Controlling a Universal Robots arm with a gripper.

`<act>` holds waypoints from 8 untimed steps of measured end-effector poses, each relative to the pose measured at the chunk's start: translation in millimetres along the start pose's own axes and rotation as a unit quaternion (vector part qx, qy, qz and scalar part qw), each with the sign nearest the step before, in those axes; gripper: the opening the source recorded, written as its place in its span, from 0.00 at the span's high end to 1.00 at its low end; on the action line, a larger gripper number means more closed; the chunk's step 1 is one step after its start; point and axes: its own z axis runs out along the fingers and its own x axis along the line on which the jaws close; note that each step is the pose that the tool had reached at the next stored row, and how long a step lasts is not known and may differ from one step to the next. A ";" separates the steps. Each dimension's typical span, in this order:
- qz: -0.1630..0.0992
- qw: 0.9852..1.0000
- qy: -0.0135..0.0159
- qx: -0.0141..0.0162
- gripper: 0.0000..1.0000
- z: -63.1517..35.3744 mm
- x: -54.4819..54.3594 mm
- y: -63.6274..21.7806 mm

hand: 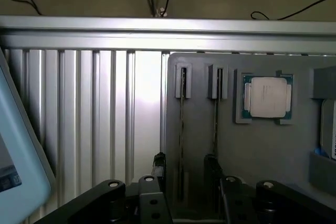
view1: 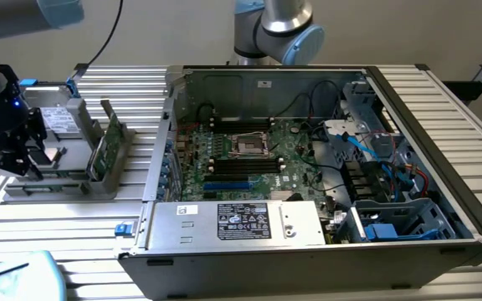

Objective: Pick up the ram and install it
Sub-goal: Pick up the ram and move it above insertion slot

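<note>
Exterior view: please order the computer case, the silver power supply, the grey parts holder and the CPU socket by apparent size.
1. computer case
2. silver power supply and grey parts holder: these look alike, so they are not ranked
3. CPU socket

Soft even light; dimmer wrist view.

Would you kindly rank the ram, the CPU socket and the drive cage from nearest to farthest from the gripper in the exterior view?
1. ram: upright in the grey holder, beside the gripper, on the exterior view's left.
2. CPU socket: mid-board inside the case.
3. drive cage: at the case's end on the exterior view's right.
</note>
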 end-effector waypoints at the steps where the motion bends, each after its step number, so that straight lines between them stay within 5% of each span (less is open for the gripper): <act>1: 0.000 1.000 0.000 0.000 0.57 1.8 0.0 -0.1; 8: 0.000 1.000 0.000 0.000 0.57 14.5 0.2 -0.6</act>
